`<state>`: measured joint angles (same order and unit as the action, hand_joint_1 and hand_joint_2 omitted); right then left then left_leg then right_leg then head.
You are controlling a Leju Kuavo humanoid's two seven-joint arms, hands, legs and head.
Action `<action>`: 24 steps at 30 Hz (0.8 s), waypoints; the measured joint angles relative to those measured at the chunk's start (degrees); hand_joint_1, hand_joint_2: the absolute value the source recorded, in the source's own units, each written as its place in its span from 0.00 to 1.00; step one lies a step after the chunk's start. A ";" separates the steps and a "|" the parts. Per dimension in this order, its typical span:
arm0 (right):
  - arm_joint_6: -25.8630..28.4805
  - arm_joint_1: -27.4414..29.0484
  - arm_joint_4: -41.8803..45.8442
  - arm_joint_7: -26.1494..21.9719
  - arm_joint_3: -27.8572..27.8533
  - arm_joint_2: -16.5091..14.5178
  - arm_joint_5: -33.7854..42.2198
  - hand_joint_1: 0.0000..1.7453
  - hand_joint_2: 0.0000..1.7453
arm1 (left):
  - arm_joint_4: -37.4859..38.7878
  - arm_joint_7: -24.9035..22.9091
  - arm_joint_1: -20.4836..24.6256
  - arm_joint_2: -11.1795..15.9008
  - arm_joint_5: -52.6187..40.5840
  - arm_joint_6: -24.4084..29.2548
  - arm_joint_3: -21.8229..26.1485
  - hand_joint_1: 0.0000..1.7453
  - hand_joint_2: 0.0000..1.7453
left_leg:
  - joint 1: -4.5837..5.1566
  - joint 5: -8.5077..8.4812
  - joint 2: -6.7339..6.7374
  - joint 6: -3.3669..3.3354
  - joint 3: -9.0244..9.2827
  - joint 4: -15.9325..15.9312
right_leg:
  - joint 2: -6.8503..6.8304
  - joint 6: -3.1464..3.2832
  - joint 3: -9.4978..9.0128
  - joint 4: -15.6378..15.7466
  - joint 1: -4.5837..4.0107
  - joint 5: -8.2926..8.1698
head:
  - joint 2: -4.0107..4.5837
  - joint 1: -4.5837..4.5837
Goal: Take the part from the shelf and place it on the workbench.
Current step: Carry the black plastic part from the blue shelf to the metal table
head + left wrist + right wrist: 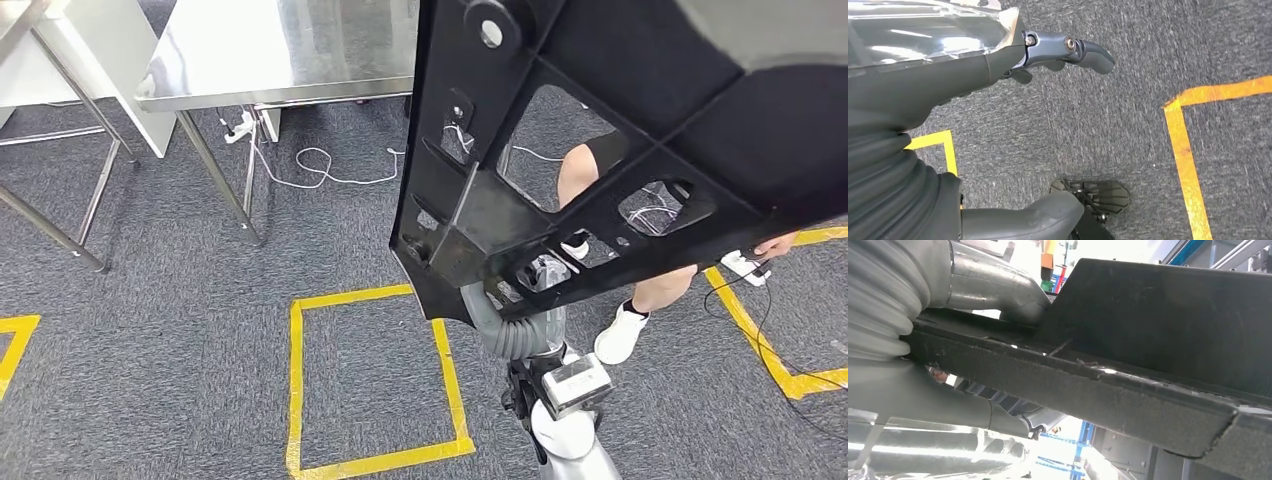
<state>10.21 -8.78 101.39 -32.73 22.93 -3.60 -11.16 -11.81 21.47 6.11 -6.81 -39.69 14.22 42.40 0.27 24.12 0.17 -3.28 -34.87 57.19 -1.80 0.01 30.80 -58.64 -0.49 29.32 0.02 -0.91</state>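
Observation:
The part [600, 120] is a large black ribbed plastic panel with several cut-outs, held up tilted close in front of the head camera. My right hand [540, 278] grips its lower edge from beneath and shows partly through the cut-outs. In the right wrist view the thumb [993, 282] lies on one face of the part's rough edge [1073, 390] and the fingers [973, 410] on the other. My left hand [973, 70] hangs over the carpet, fingers apart, holding nothing. The workbench [280, 50], a steel-topped table, stands ahead to the left.
A yellow tape square [370, 380] marks the grey carpet in front of me. A person's legs [660, 285] and white shoe [620, 335] are close behind the part on the right. White cables [320, 165] trail under the workbench; metal frame legs [60, 235] stand at the left.

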 joint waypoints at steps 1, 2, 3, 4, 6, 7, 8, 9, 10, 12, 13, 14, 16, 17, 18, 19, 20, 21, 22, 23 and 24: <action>-0.01 -0.12 0.10 0.08 -0.01 -0.10 -0.07 1.00 1.00 | 0.00 -0.04 0.07 -0.05 0.00 0.11 -0.01 0.00 1.00 | -0.30 -0.47 -0.23 -0.24 0.74 -1.01 | 0.34 -0.06 0.61 -1.53 -0.05 0.75 | 0.00 0.08; -0.01 -0.20 0.13 0.12 -0.03 -0.10 -0.08 1.00 1.00 | 0.01 -0.10 0.13 -0.09 0.00 0.17 -0.02 0.00 1.00 | -0.62 -0.82 -0.52 -0.32 1.25 -1.66 | 0.81 -0.05 1.96 -4.33 0.15 1.93 | -0.01 0.24; -0.01 -0.23 0.13 0.17 -0.06 -0.09 -0.12 1.00 1.00 | 0.01 -0.14 0.20 -0.11 0.00 0.21 -0.02 0.00 1.00 | -0.74 -0.95 -0.89 -0.38 1.36 -1.89 | 1.23 -0.09 3.76 -7.83 0.38 3.32 | -0.01 0.36; -0.01 -0.16 0.12 0.25 -0.10 -0.07 -0.15 1.00 1.00 | 0.01 -0.18 0.23 -0.14 0.00 0.20 -0.02 0.00 1.00 | -0.79 -0.96 -1.33 -0.27 1.30 -1.89 | 1.45 -0.26 5.60 -11.17 0.72 4.46 | -0.01 0.44; -0.01 0.08 0.10 0.43 -0.15 -0.05 -0.21 1.00 1.00 | 0.01 -0.25 0.17 -0.19 0.00 0.20 -0.02 0.00 1.00 | -1.05 -0.91 -2.38 0.19 1.14 -1.70 | 1.54 -1.24 7.14 -13.29 1.55 4.51 | -0.01 0.48; -0.02 0.13 0.09 0.50 -0.15 -0.05 -0.20 1.00 1.00 | 0.01 -0.30 0.12 -0.20 0.00 0.19 -0.02 0.00 1.00 | -1.30 -0.82 -2.95 0.58 1.08 -1.47 | 1.62 -2.06 6.20 -11.02 2.02 3.18 | -0.01 0.49; -0.02 0.13 0.09 0.55 -0.16 -0.05 -0.20 1.00 1.00 | 0.01 -0.34 0.09 -0.22 0.00 0.19 -0.02 0.00 1.00 | -1.57 -0.63 -3.53 1.09 0.97 -1.05 | 2.03 -2.97 4.37 -7.04 2.54 1.39 | -0.01 0.51; -0.03 0.12 0.07 0.62 -0.16 -0.05 -0.20 1.00 1.00 | 0.00 -0.38 0.06 -0.19 0.00 0.20 -0.01 0.00 1.00 | -1.72 -0.38 -4.08 1.69 0.77 -0.58 | 2.72 -3.57 2.80 -3.63 2.77 -0.03 | 0.00 0.63; -0.05 0.12 0.06 0.65 -0.16 -0.05 -0.24 1.00 1.00 | -0.02 -0.40 0.07 -0.16 0.00 0.21 0.00 0.00 1.00 | -1.79 -0.10 -4.54 2.29 0.52 -0.02 | 3.33 -3.68 1.59 -1.09 2.92 -0.99 | 0.00 0.75; -0.08 0.15 0.03 0.69 -0.18 -0.09 -0.32 1.00 1.00 | -0.04 -0.42 0.05 -0.09 0.00 0.26 0.02 0.00 1.00 | -1.79 0.10 -5.19 3.21 0.00 0.46 | 3.91 -2.75 1.19 -0.25 2.71 -1.26 | 0.00 0.85; -0.09 0.15 0.05 0.69 -0.20 -0.13 -0.36 1.00 1.00 | -0.03 -0.43 -0.03 -0.09 0.00 0.26 0.02 0.00 1.00 | -1.93 0.05 -5.44 3.49 -0.15 0.48 | 3.64 -2.15 1.14 -0.26 2.68 -1.34 | 0.00 0.77; -0.09 0.12 0.06 0.71 -0.21 -0.18 -0.35 1.00 1.00 | -0.03 -0.43 -0.12 -0.10 0.00 0.26 0.02 0.00 1.00 | -2.13 0.05 -5.30 3.69 -0.27 0.58 | 3.31 -1.70 1.14 -0.29 2.67 -1.43 | 0.00 0.71; -0.09 0.02 0.07 0.71 -0.23 -0.31 -0.33 1.00 1.00 | -0.02 -0.45 -0.17 -0.11 0.00 0.26 0.02 0.00 1.00 | -2.31 1.48 -3.40 3.95 -1.45 3.09 | 2.53 -0.95 1.07 -0.24 2.58 -1.56 | 0.00 0.56; -0.09 0.01 0.07 0.71 -0.26 -0.37 -0.32 1.00 1.00 | -0.02 -0.45 -0.09 -0.11 0.00 0.26 0.02 0.00 1.00 | -2.32 3.07 -2.08 4.04 -2.88 6.09 | 2.05 -0.65 1.04 -0.21 2.45 -1.54 | 0.00 0.49; -0.09 0.03 0.07 0.71 -0.29 -0.43 -0.31 1.00 1.00 | -0.02 -0.45 -0.01 -0.11 0.00 0.27 0.02 0.00 1.00 | -2.25 4.96 -1.04 4.09 -4.82 10.00 | 1.56 -0.42 1.05 -0.22 2.22 -1.46 | 0.00 0.43; -0.09 0.07 0.07 0.71 -0.32 -0.46 -0.31 1.00 1.00 | -0.02 -0.45 0.02 -0.11 0.00 0.27 0.02 0.00 1.00 | -2.25 6.61 -0.56 4.11 -6.89 14.07 | 1.00 -0.22 1.06 -0.23 1.96 -1.38 | 0.00 0.41; -0.09 0.11 0.07 0.71 -0.33 -0.48 -0.32 1.00 1.00 | -0.02 -0.45 -0.01 -0.12 0.00 0.27 0.02 0.00 1.00 | -2.23 7.41 -0.38 4.00 -8.39 16.92 | 0.43 -0.10 1.05 -0.23 1.72 -1.30 | 0.00 0.41; -0.09 0.15 0.07 0.71 -0.33 -0.49 -0.33 1.00 1.00 | -0.02 -0.45 -0.06 -0.13 0.00 0.27 0.02 0.00 1.00 | -2.16 7.18 -0.31 3.77 -8.91 17.79 | -0.13 0.02 1.01 -0.23 1.49 -1.21 | 0.00 0.41; -0.09 0.15 0.07 0.71 -0.33 -0.51 -0.35 1.00 1.00 | -0.02 -0.47 -0.10 -0.13 0.00 0.27 0.03 0.00 1.00 | -2.03 5.99 -0.23 3.38 -8.30 16.42 | -0.66 0.13 0.93 -0.23 1.27 -1.12 | 0.00 0.41; -0.09 0.13 0.07 0.71 -0.33 -0.53 -0.37 1.00 1.00 | -0.02 -0.49 -0.11 -0.12 -0.01 0.27 0.03 0.00 1.00 | -1.77 4.16 0.11 2.81 -6.60 13.06 | -1.14 0.23 0.81 -0.22 1.08 -1.03 | 0.00 0.42; -0.10 0.09 0.07 0.71 -0.33 -0.57 -0.37 1.00 1.00 | -0.03 -0.50 -0.07 -0.08 -0.03 0.28 0.04 0.00 1.00 | -1.26 2.59 1.24 2.01 -4.48 8.93 | -1.58 0.32 0.68 -0.22 0.96 -0.94 | 0.00 0.44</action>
<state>10.11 -8.68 101.46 -32.02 22.60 -4.17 -11.52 -11.84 20.97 6.04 -6.89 -39.72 14.50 42.44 -0.99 26.71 1.41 -1.26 -39.35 66.12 -3.39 0.33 31.48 -58.85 0.47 28.39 0.02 -0.47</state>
